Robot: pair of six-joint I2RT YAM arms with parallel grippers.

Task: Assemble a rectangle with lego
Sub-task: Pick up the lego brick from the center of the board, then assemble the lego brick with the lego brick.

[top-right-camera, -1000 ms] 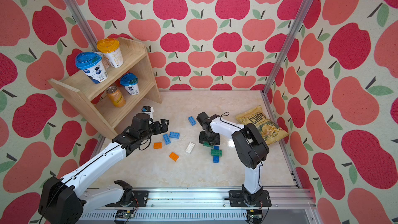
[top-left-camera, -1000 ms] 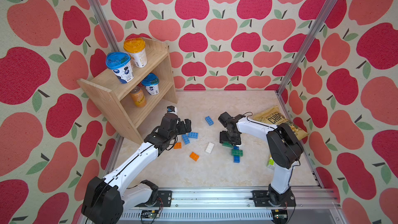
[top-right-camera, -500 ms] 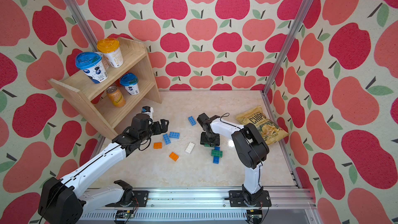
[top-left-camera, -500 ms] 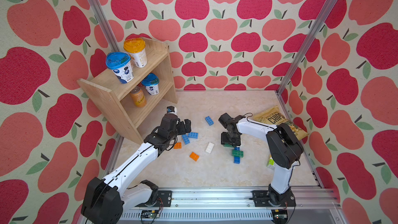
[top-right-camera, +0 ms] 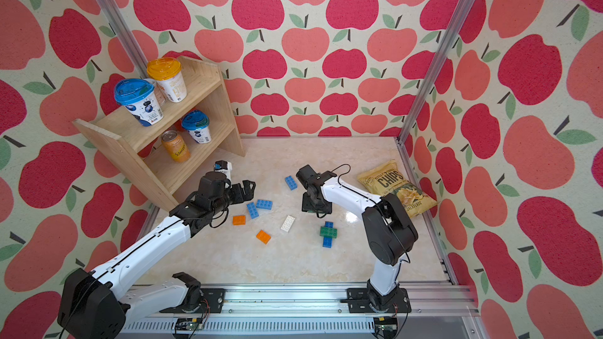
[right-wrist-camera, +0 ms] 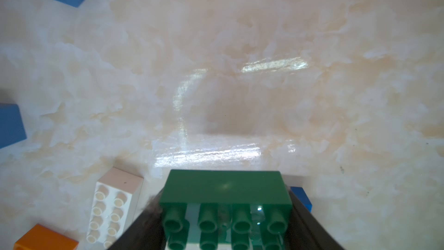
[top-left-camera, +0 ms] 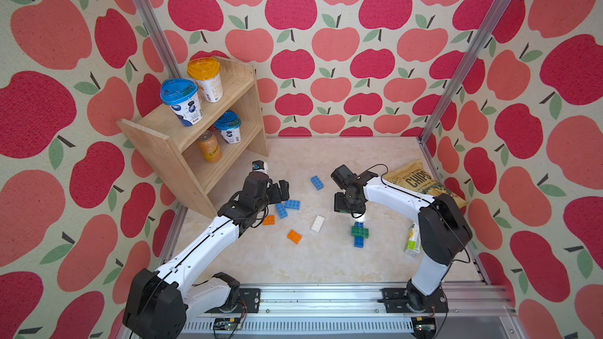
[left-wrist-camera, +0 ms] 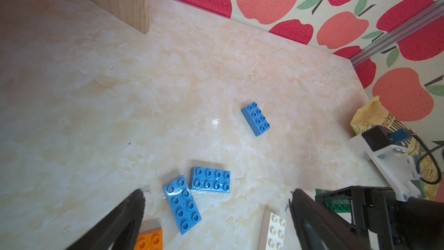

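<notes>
Right pincer (top-left-camera: pixel 345 206) pinches green brick (right-wrist-camera: pixel 225 188) by its ends, long axis spanning jaws. Green-on-blue stack (top-left-camera: pixel 359 233) sits just beside pincer, base side; right arm nearer. Left pincer (left-wrist-camera: pixel 216 197) spread, well apart.

Blue brick (top-left-camera: pixel 317 182), orange brick (top-left-camera: pixel 294 236), white brick (top-left-camera: pixel 317 223), green brick (right-wrist-camera: pixel 225 188); walls (top-left-camera: pixel 342 60) w/ red+pink apple print.
</notes>
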